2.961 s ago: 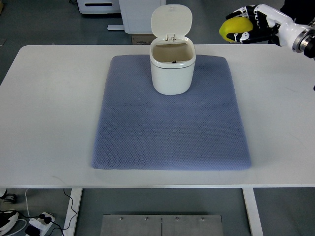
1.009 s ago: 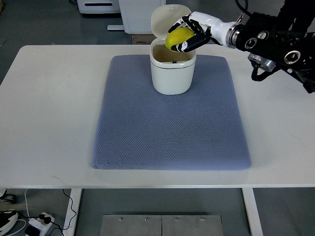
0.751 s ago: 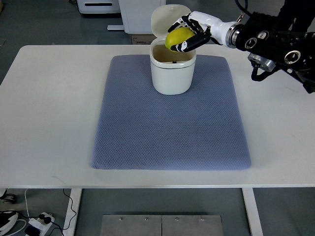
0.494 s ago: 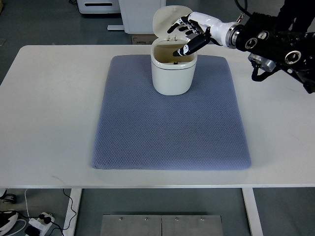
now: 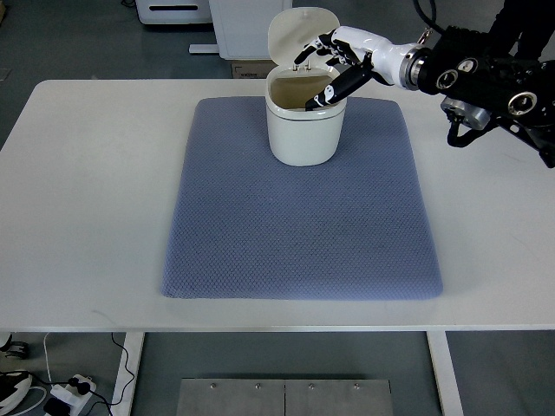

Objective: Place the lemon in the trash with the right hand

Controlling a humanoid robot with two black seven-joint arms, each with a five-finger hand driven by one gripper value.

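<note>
A white trash bin (image 5: 302,130) stands at the far end of the blue mat (image 5: 299,204), its hinged lid (image 5: 302,33) tipped up and back. My right hand (image 5: 331,69) hovers over the bin's open mouth with the fingers spread and nothing in them. The right arm (image 5: 473,74) reaches in from the picture's right edge. No lemon shows anywhere; the inside of the bin is in shadow and I cannot make out its contents. The left arm is out of view.
The mat lies on a white table (image 5: 87,191). Behind the table's far edge stand a white cabinet (image 5: 243,26) and a cardboard box (image 5: 250,68). Cables and a power strip (image 5: 69,394) lie on the floor at lower left.
The right hand brought the lemon from the far right to above the bin, then spread its fingers. The lemon left the hand and is gone from sight.
</note>
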